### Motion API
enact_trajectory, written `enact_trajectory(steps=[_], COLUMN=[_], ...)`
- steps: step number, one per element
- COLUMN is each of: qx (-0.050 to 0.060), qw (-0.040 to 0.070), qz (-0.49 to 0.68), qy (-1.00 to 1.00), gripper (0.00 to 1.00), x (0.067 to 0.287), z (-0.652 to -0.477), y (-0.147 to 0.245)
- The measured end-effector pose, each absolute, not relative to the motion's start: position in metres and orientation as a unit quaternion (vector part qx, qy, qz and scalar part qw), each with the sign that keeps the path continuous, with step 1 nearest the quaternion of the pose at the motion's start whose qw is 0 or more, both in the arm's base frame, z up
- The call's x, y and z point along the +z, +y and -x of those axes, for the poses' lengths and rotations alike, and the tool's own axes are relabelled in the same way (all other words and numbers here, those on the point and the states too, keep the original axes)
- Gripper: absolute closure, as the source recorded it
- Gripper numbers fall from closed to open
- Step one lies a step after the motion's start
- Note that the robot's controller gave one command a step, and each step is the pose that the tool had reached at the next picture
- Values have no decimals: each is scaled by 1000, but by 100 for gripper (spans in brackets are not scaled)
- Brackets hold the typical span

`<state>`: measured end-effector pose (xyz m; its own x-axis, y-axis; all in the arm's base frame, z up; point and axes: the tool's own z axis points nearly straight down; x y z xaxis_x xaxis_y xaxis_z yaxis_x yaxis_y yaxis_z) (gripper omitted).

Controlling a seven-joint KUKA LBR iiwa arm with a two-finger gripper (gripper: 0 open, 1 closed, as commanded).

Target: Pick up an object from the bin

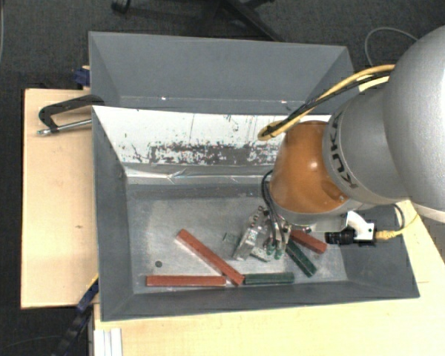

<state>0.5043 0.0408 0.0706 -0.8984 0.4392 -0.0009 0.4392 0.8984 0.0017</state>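
Note:
My gripper hangs low over the bin floor, right of the middle, below the orange wrist cover. Its metal fingers point down, close above the floor. A dark green stick lies just to its right, next to a short red piece. To the left, a long red-brown stick lies diagonally on the floor. I see nothing between the fingers.
Along the front wall lie a flat red-brown stick and a dark green stick end to end. A small dark dot marks the floor at the left. The arm covers the bin's right part.

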Motion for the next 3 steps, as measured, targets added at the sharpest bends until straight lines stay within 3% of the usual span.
enact_trajectory(steps=[2,3], qx=[0,-1], qw=[-2,-4], qz=[-226,-225], qy=[974,974], gripper=[100,100], x=[74,97], z=[-503,-501], y=[41,41])
